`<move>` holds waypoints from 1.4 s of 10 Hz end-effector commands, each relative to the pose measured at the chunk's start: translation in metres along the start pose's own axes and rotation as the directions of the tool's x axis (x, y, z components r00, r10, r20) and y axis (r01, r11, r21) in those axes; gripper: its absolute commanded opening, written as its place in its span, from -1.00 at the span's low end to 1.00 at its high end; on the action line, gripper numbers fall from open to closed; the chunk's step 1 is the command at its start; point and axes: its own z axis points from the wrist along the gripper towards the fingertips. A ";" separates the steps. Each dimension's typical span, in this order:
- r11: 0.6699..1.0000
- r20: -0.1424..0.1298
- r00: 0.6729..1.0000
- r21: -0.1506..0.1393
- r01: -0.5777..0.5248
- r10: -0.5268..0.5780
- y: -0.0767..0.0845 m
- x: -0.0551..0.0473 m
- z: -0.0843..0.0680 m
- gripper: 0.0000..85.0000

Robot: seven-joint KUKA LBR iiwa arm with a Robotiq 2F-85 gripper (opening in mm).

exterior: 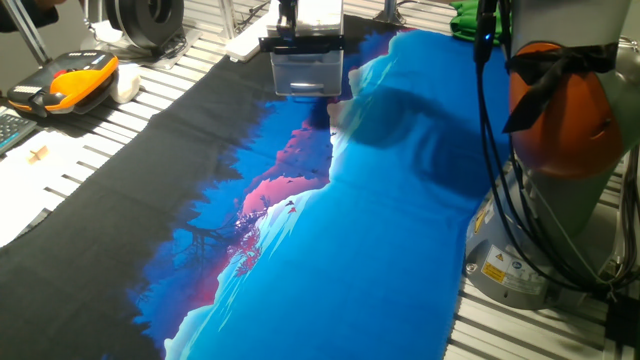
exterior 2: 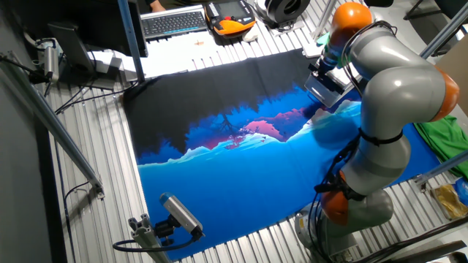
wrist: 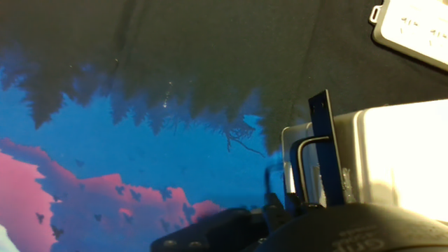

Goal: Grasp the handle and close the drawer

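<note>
The small white-translucent cabinet [exterior: 307, 72] stands at the far end of the blue and black cloth [exterior: 330, 250]. The drawer [exterior: 318, 14] is its top tray, and the handle [exterior: 300, 43] is the dark strip across its front. In the hand view the drawer [wrist: 392, 150] fills the right side, with the handle [wrist: 323, 143] a dark bar running up its front edge. My gripper [wrist: 280, 210] shows only as black shapes low in the hand view, close under the handle. Whether it touches the handle is unclear. My gripper [exterior: 288, 18] hangs over the drawer; my gripper [exterior 2: 319, 73] shows small beside the arm.
The arm's grey and orange base [exterior: 560, 130] stands at the right edge with hanging cables. An orange and black device [exterior: 70, 80] and papers lie at the far left. A white strip [exterior: 245, 42] sits left of the cabinet. A camera on a stand [exterior 2: 179, 212] is at the cloth's near edge.
</note>
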 end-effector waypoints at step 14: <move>0.992 -0.007 0.994 -0.055 -0.110 0.110 0.034 -0.003 -0.015 -1.00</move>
